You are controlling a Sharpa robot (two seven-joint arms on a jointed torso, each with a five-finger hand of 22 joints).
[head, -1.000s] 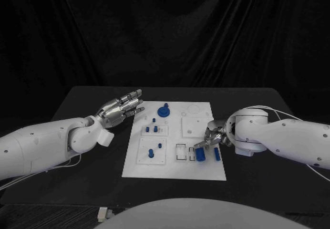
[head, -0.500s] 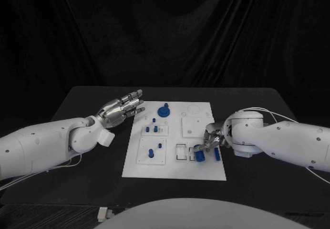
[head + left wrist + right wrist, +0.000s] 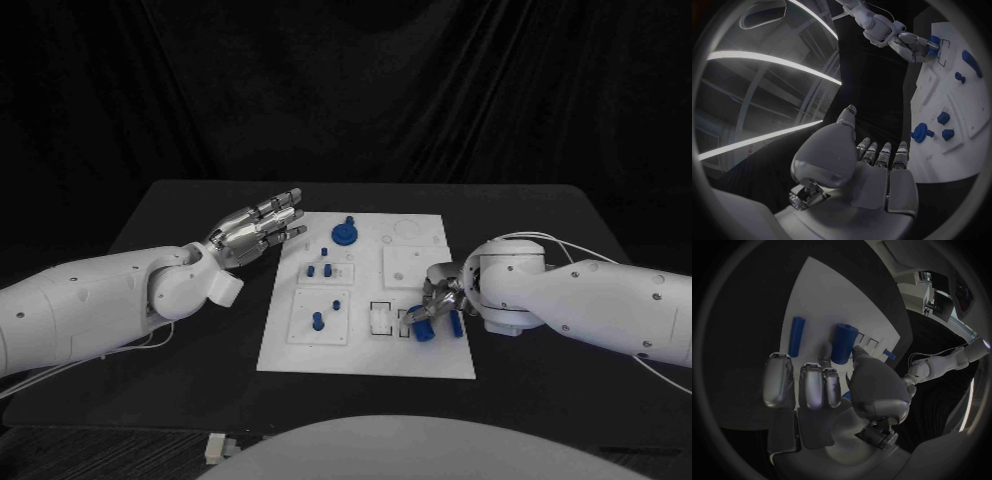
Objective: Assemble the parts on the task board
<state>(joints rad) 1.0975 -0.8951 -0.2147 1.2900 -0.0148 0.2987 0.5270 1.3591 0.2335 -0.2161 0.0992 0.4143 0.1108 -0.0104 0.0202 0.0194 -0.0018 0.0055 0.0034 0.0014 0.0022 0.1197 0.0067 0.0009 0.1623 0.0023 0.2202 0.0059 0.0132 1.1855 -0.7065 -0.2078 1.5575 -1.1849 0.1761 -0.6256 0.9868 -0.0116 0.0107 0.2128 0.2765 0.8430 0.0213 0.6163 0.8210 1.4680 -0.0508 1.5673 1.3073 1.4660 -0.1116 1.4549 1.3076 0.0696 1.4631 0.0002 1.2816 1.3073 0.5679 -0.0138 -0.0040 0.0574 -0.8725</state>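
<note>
The white task board [image 3: 361,345] lies in the middle of the black table. My right hand [image 3: 437,298] hangs over its near right part. Thumb and one finger [image 3: 825,351] pinch the end of a thick blue cylinder [image 3: 844,342] that lies on the board [image 3: 826,295]; the same cylinder [image 3: 424,329] pokes out below the hand. A thin blue rod [image 3: 797,335] lies beside it, untouched. My left hand [image 3: 260,227] hovers off the board's far left corner, fingers straight and apart, holding nothing. From the left wrist, that hand [image 3: 870,165] faces the board [image 3: 967,95] and the right hand [image 3: 912,45].
A blue knob [image 3: 343,233] stands at the board's far edge. Small blue pegs [image 3: 320,270] stand in the left middle block, and two more pegs [image 3: 316,322] in the near left block. Empty rectangular slots [image 3: 379,318] lie just left of the thick cylinder.
My right hand has barely moved, its thumb and finger closed around the thick cylinder. The left hand has stayed put.
</note>
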